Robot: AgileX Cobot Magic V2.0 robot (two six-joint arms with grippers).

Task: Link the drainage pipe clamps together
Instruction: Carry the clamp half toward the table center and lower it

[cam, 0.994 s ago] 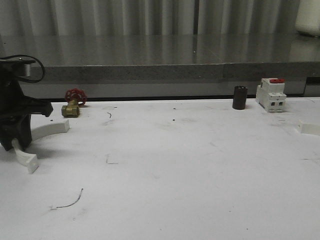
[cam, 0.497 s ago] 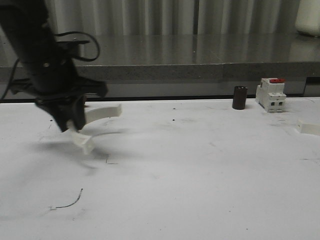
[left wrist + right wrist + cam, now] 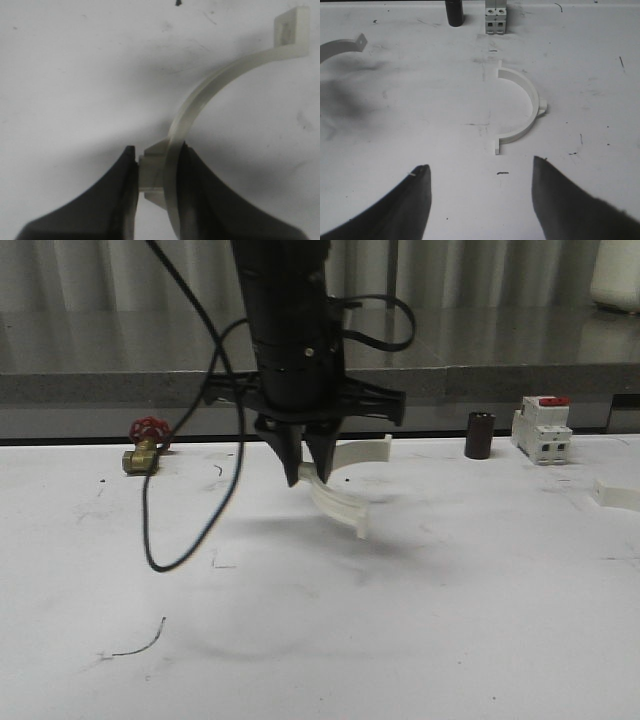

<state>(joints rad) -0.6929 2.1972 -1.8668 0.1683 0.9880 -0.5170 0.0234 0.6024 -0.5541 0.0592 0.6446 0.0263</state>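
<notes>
One arm upright over table, left tool pinching clamp half, right tool spread wide.

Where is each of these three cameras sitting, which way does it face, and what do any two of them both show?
Front view: looks forward over the table; the left arm's gripper holds a white half-ring clamp.
Left wrist view: on the left arm, looking down; black fingers pinch that clamp.
Right wrist view: on the right arm, looking down at the second half-ring clamp lying on the table; open gripper.
Shared: the front and right wrist views both show the white breaker.
</notes>
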